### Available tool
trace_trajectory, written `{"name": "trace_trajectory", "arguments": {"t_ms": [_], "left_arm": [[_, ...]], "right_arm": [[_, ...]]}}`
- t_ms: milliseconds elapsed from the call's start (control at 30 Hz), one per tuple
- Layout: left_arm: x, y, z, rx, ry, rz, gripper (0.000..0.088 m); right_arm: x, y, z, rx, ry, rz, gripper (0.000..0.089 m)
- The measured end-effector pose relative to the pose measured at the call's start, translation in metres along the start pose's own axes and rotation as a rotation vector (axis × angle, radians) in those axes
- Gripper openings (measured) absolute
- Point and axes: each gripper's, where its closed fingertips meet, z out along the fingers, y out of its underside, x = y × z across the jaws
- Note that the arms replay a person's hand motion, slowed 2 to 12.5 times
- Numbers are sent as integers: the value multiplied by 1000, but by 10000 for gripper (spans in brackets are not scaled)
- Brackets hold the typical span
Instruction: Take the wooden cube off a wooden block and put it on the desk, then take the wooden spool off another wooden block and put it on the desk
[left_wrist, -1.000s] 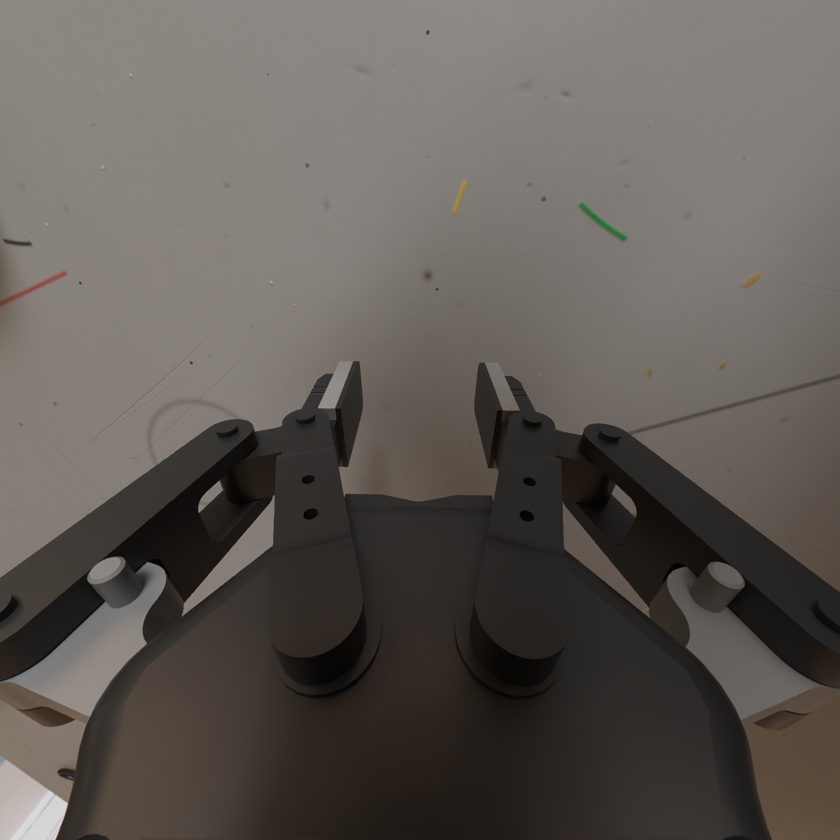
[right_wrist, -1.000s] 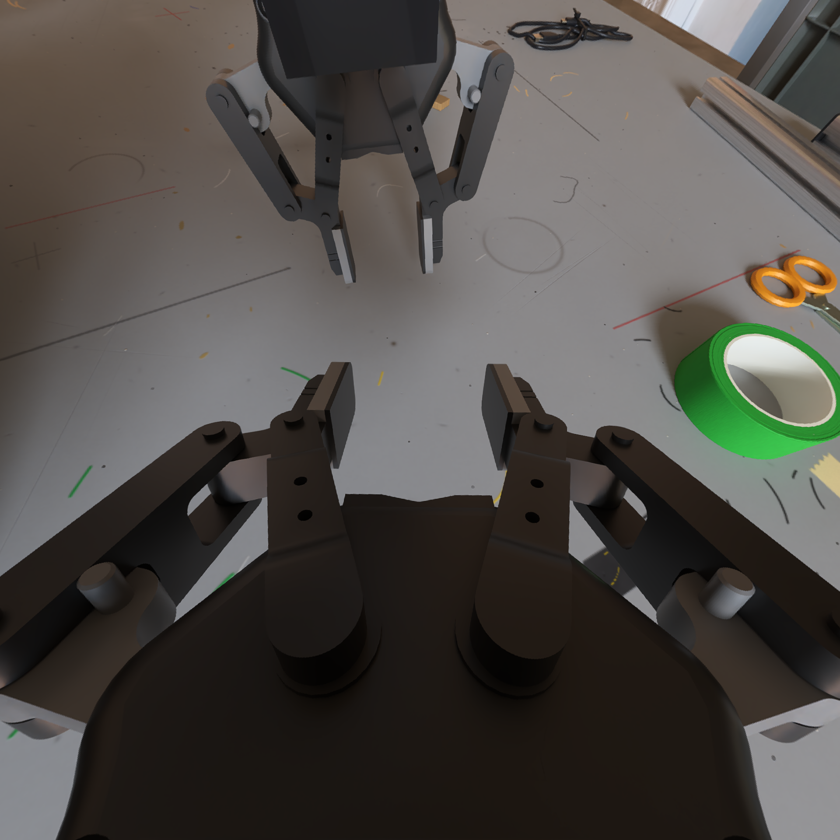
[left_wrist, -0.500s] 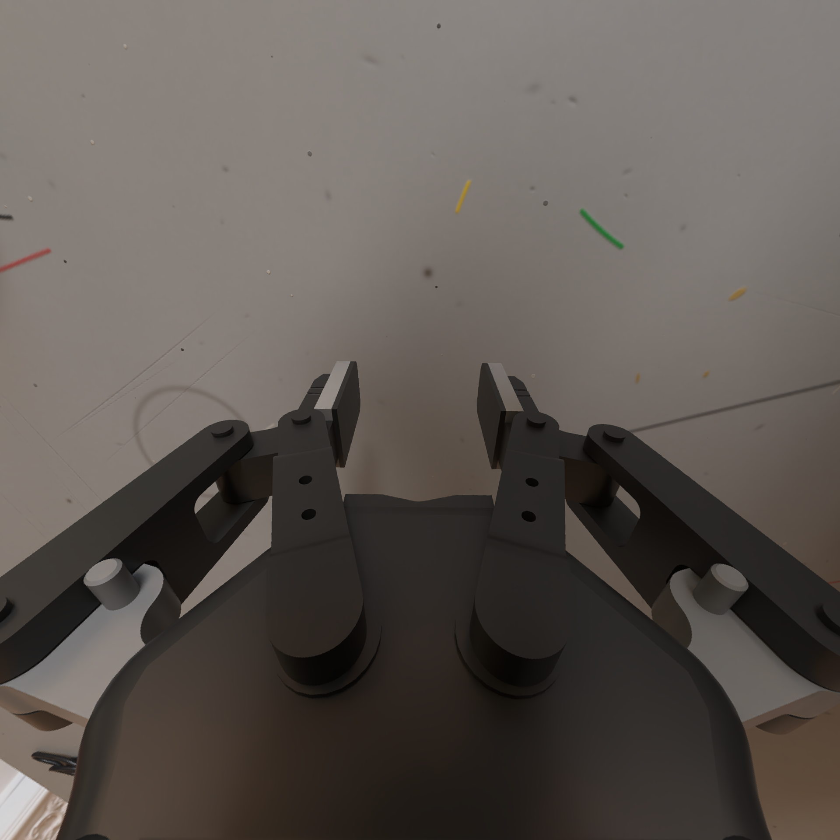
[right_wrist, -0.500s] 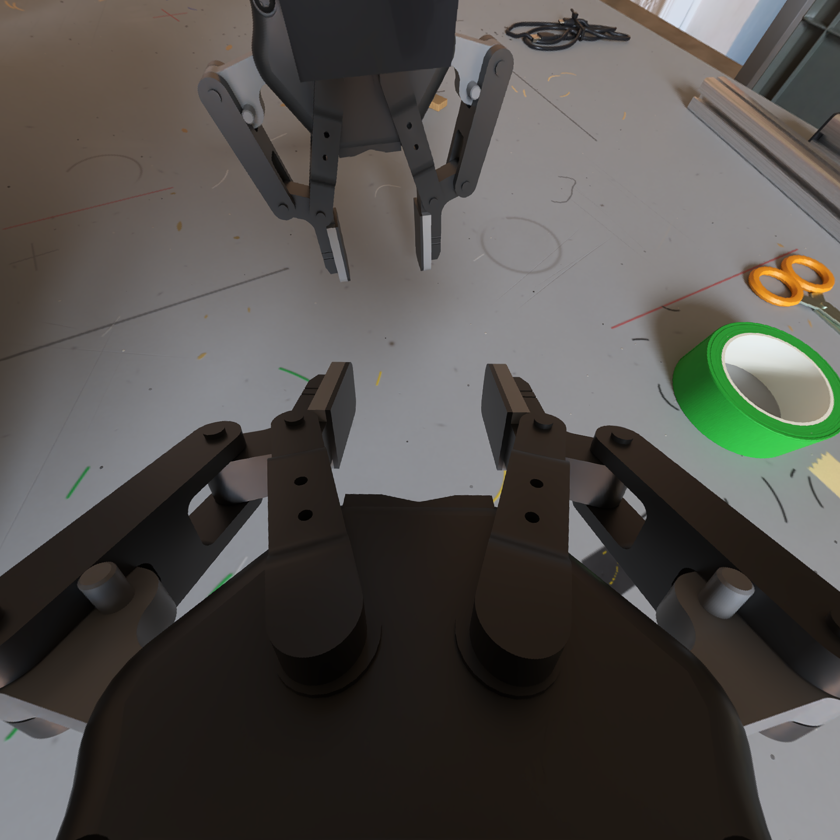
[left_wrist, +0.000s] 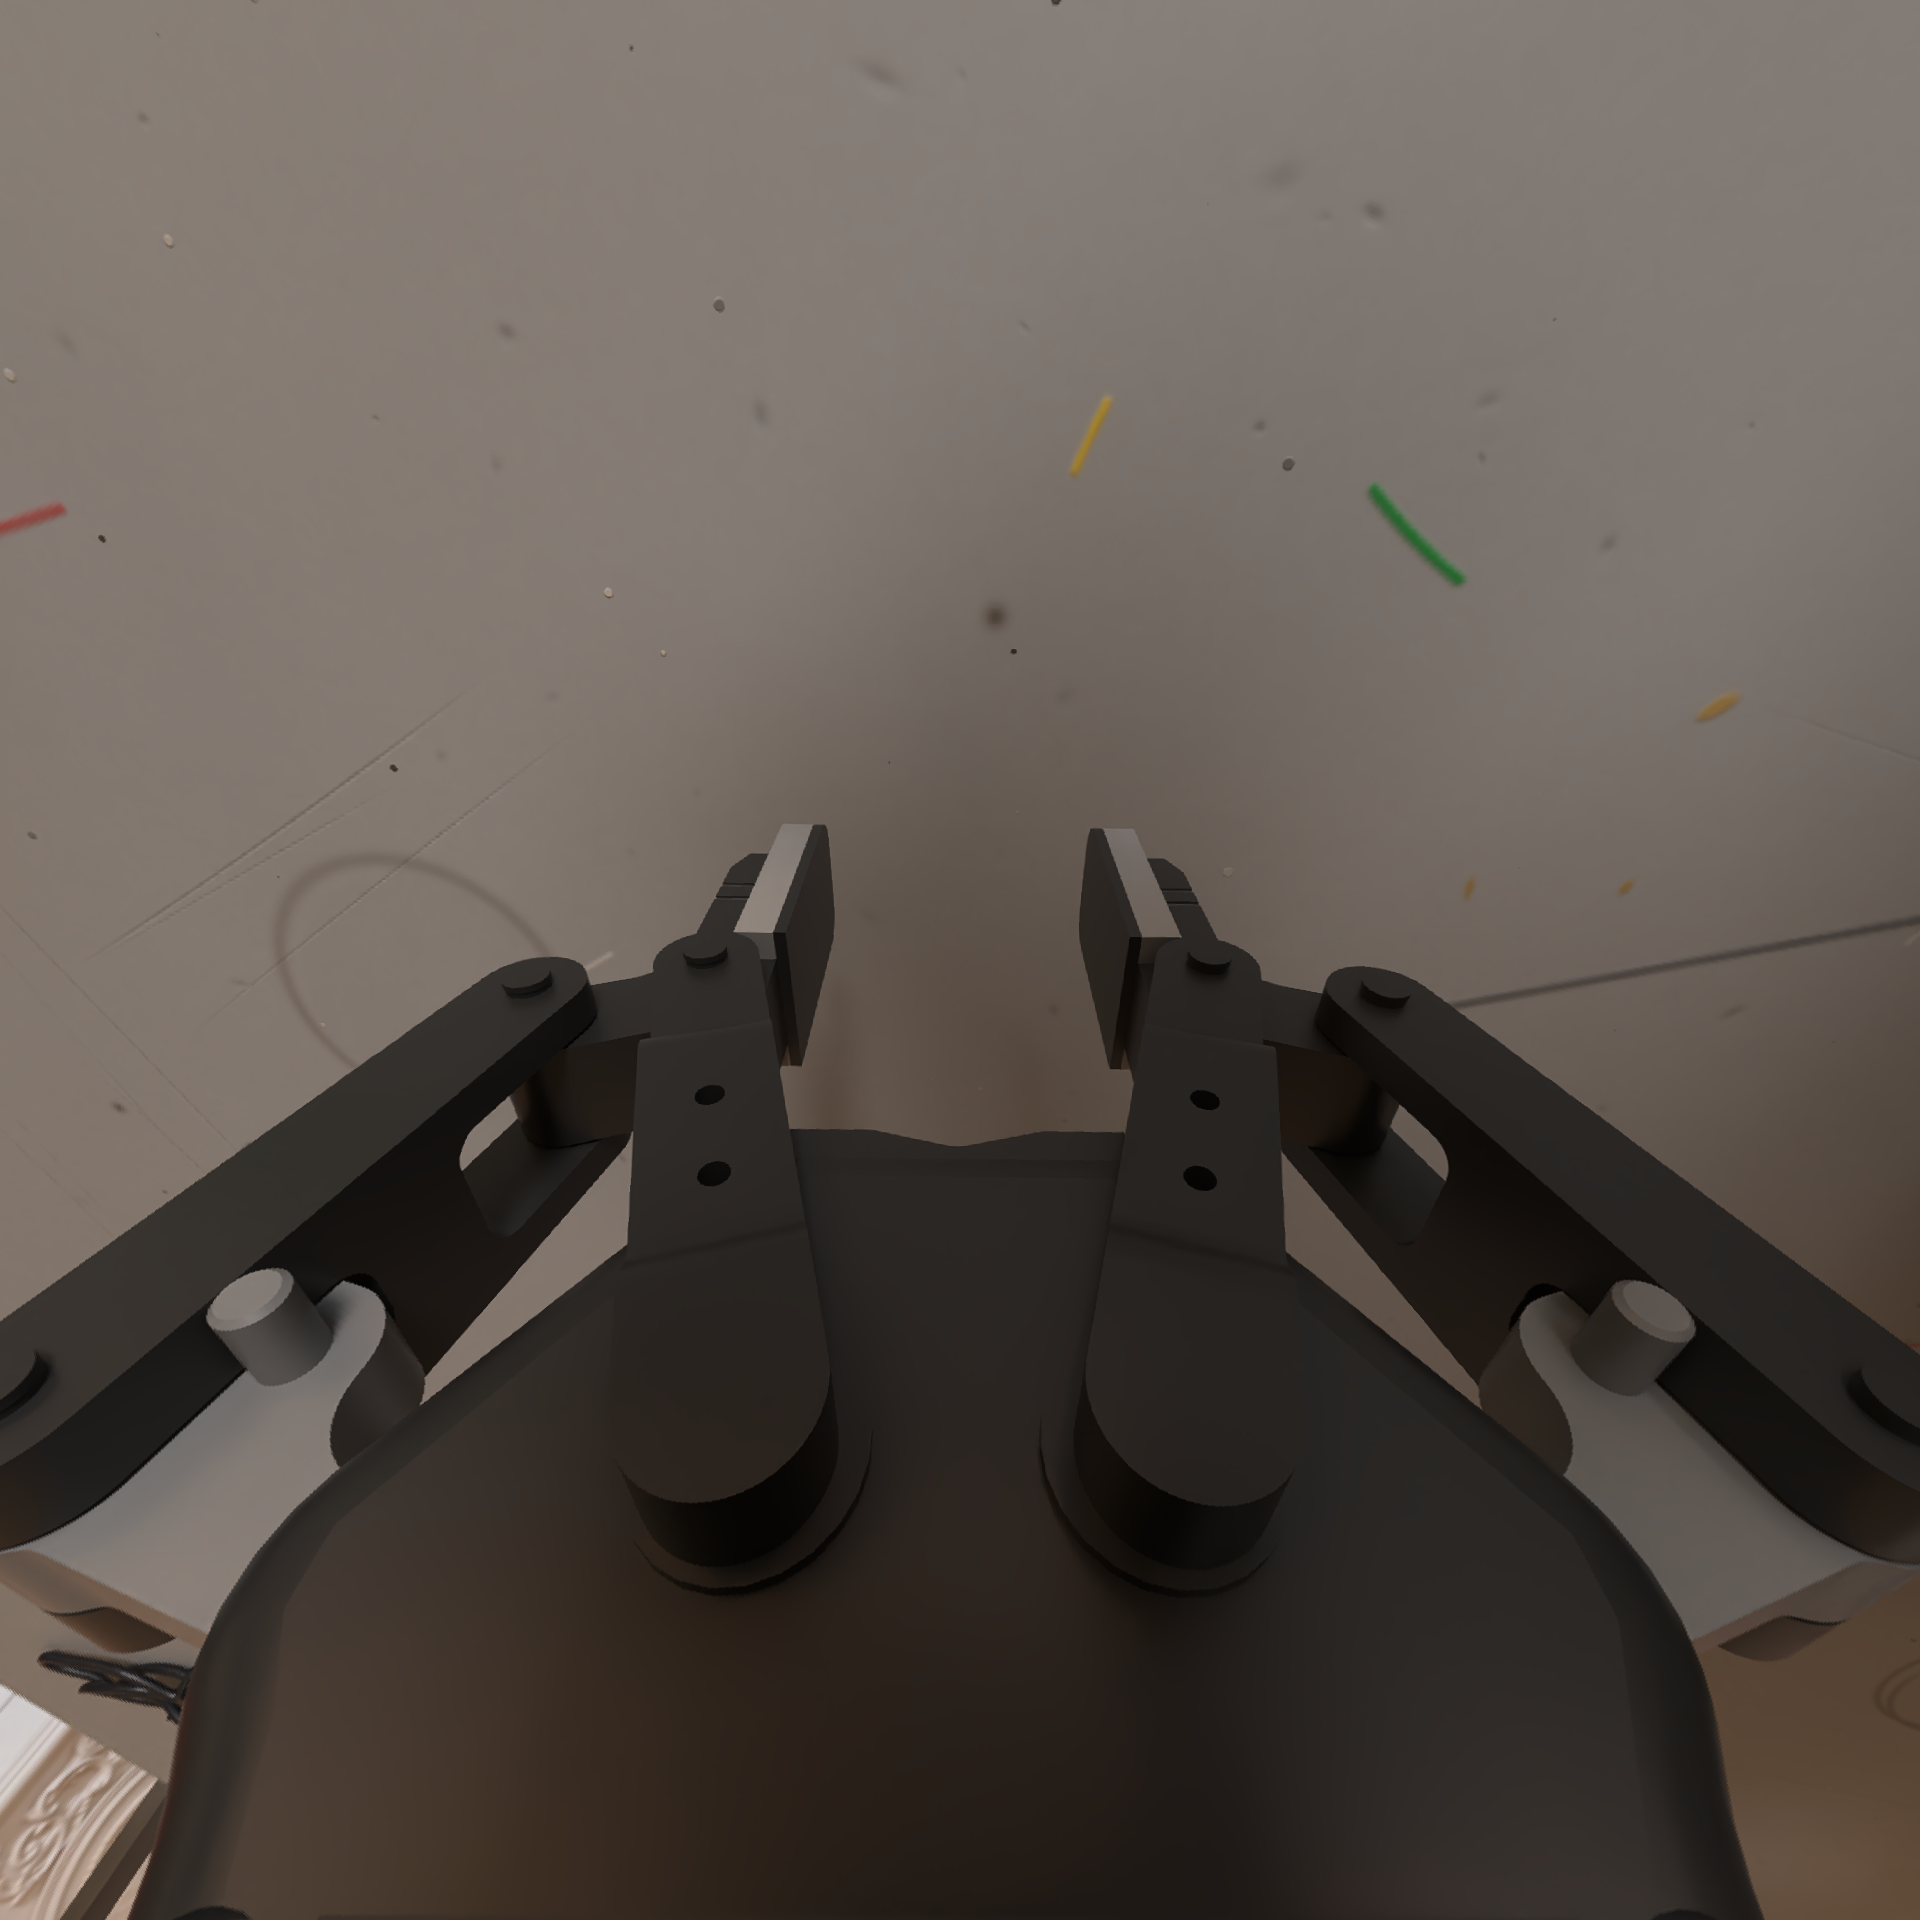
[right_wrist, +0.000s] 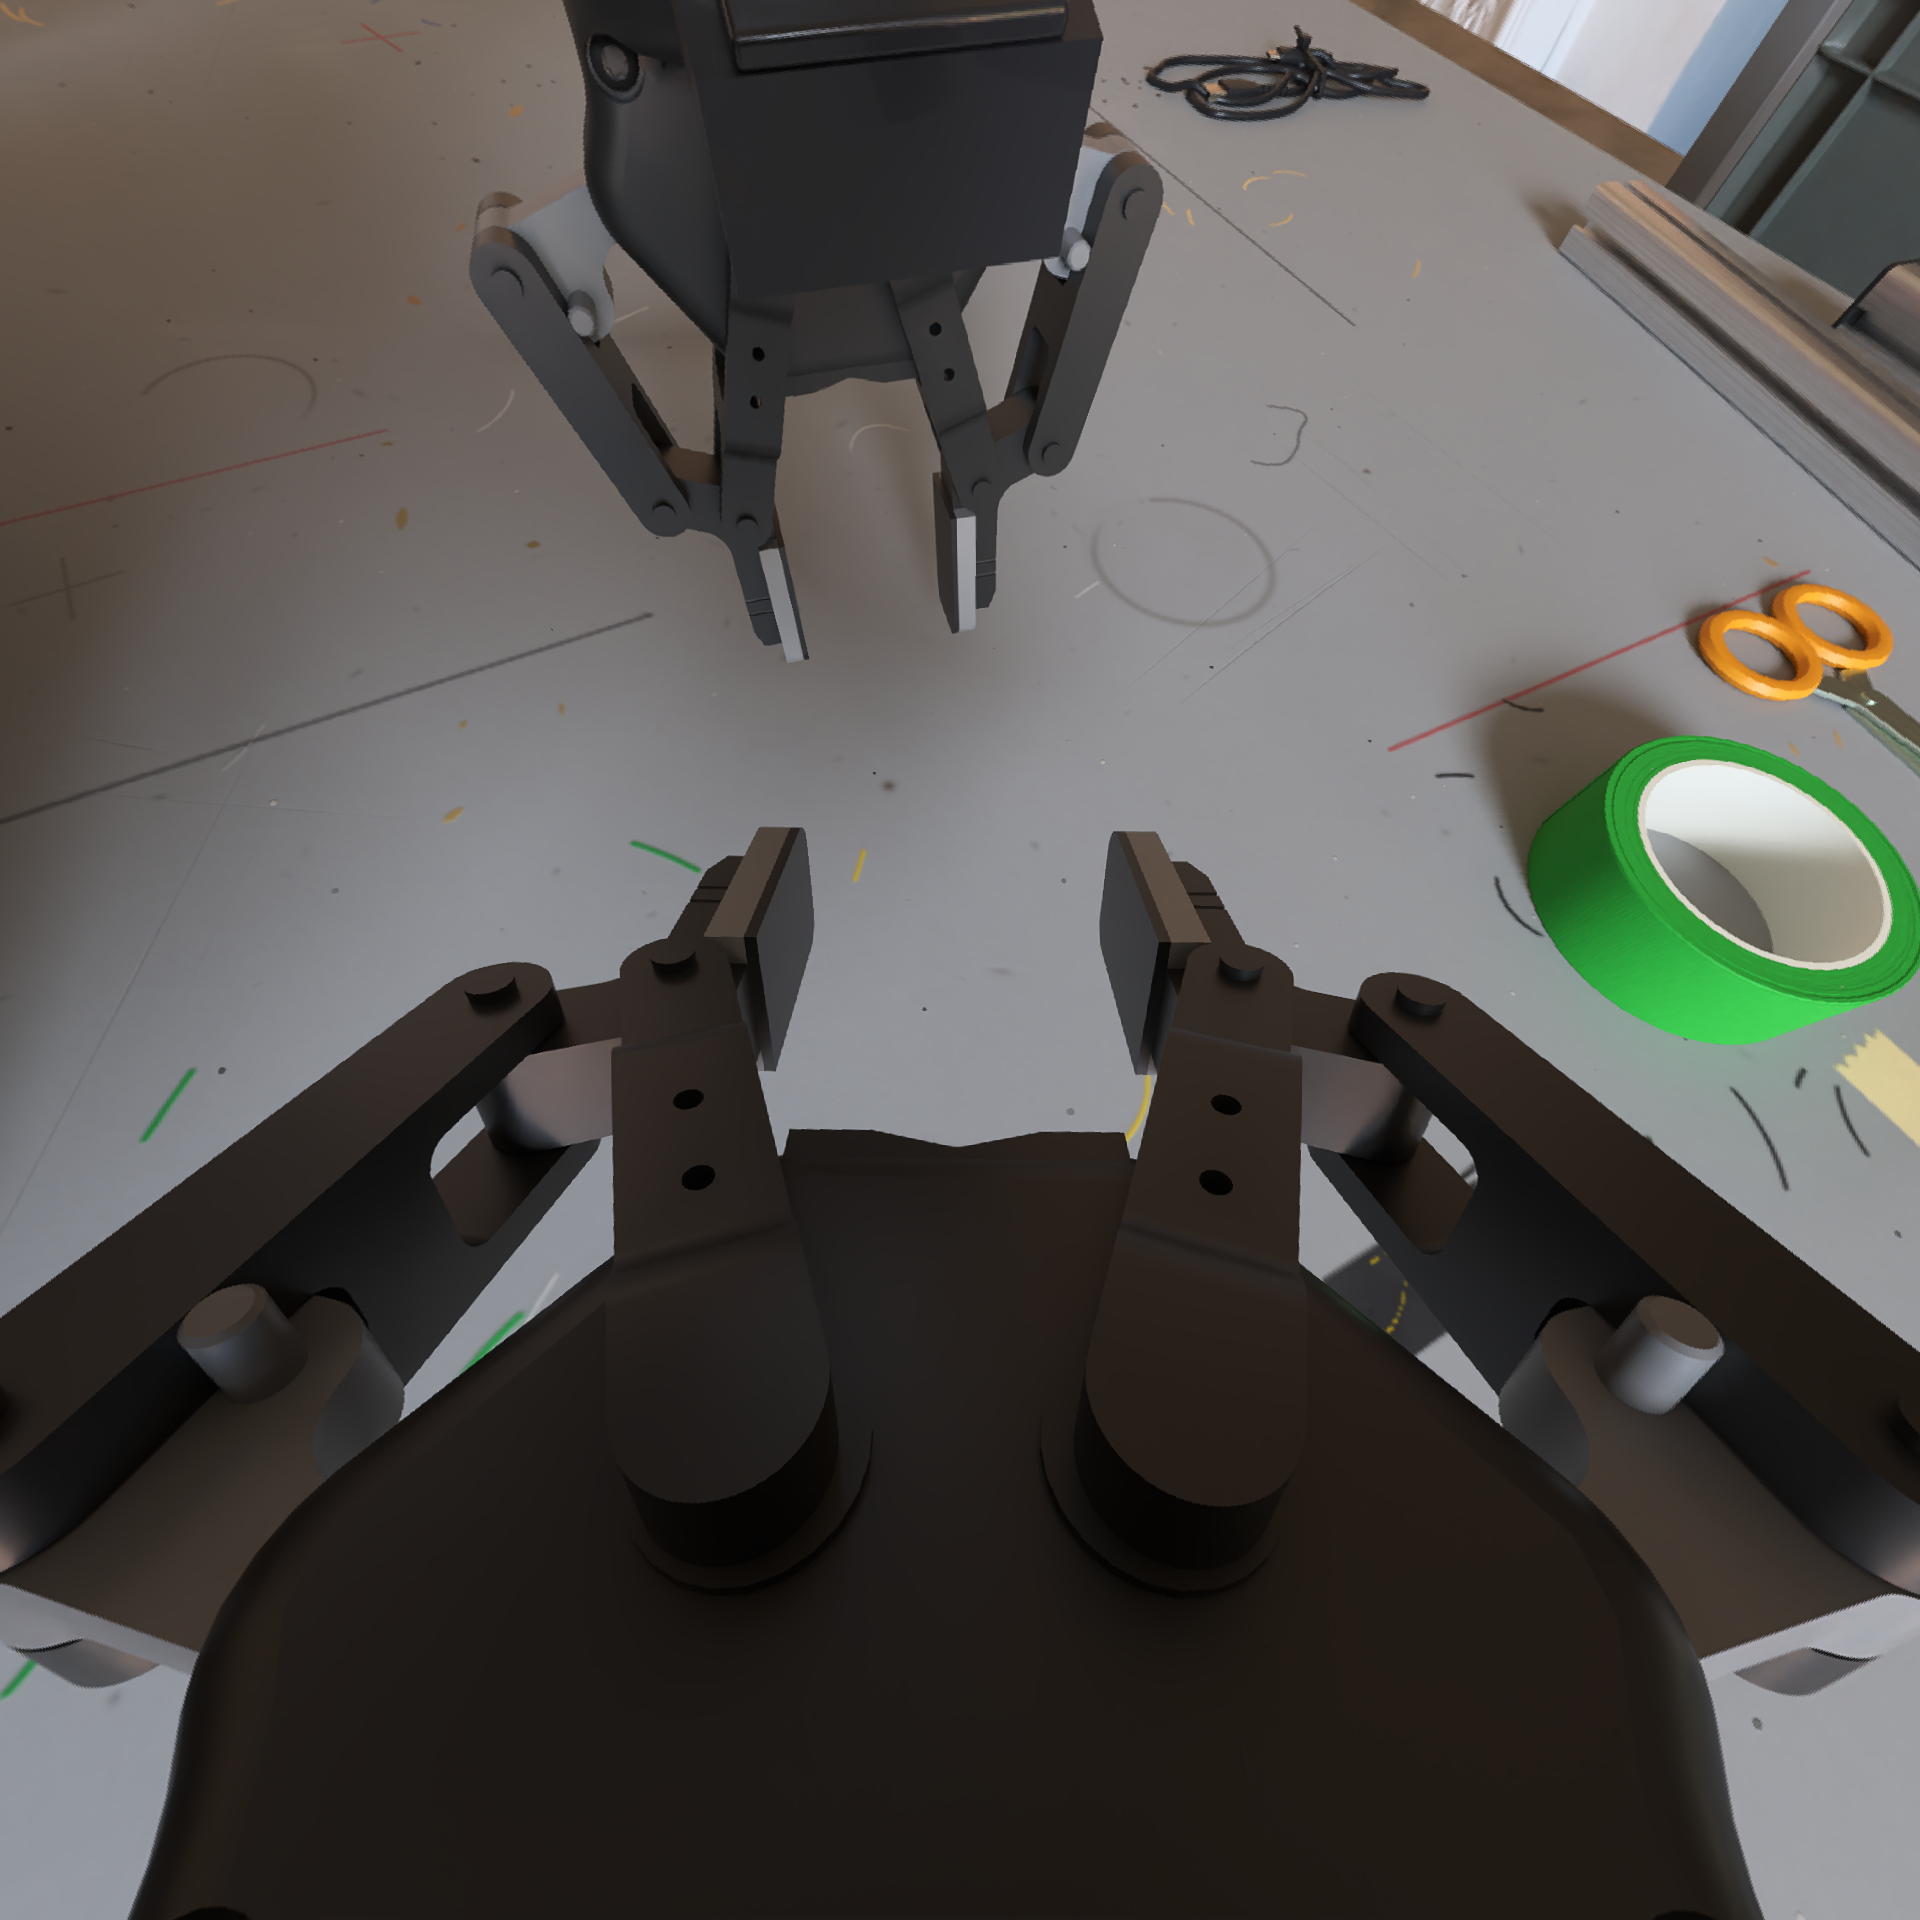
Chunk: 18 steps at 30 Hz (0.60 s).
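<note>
No wooden cube, spool or block shows in either view. My left gripper (left_wrist: 956, 862) is open and empty, pointing down at the bare grey desk (left_wrist: 935, 312). My right gripper (right_wrist: 956, 862) is open and empty above the desk (right_wrist: 312, 727). In the right wrist view the left gripper (right_wrist: 878, 613) hangs ahead of the right one, open, with its fingertips just above the desk.
A green tape roll (right_wrist: 1735, 883) lies to the right. Orange-handled scissors (right_wrist: 1797, 644) lie beyond it. A black cable coil (right_wrist: 1278, 78) lies at the far end. Grey rails (right_wrist: 1745, 343) run along the right edge. Small coloured scraps dot the desk.
The left gripper has shifted slightly and tilted; in the right wrist view it sits a little left and lower. The right gripper has barely moved. Both stay open.
</note>
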Motion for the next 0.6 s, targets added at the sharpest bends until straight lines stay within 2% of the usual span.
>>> {"name": "trace_trajectory", "arguments": {"t_ms": [600], "left_arm": [[1, -2, 0, 13, -26, 60, 414]], "right_arm": [[2, -1, -2, 11, 7, 5, 502]]}}
